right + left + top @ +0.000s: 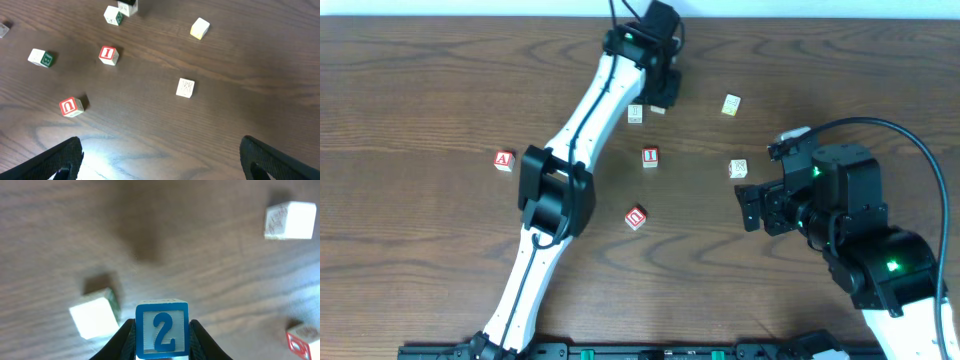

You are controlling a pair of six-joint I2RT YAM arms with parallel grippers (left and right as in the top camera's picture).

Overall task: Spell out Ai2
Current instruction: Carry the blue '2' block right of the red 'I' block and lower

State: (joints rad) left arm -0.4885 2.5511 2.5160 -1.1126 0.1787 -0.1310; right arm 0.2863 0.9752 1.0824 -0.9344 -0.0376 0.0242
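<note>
My left gripper point(162, 352) is shut on a blue block with a "2" point(162, 329) and holds it above the table at the far middle point(658, 106). A red "A" block point(503, 160) lies at the left. A red "I" block point(650, 157) lies in the middle and also shows in the right wrist view point(108, 55). My right gripper point(162, 160) is open and empty over bare wood at the right point(750, 210).
A red "U" block point(636, 217) lies near the middle. A white block point(636, 114) sits just left of the held block. A cream block point(731, 104) and a white block point(738, 168) lie right of centre. A white-and-green block point(41, 57) lies at the left.
</note>
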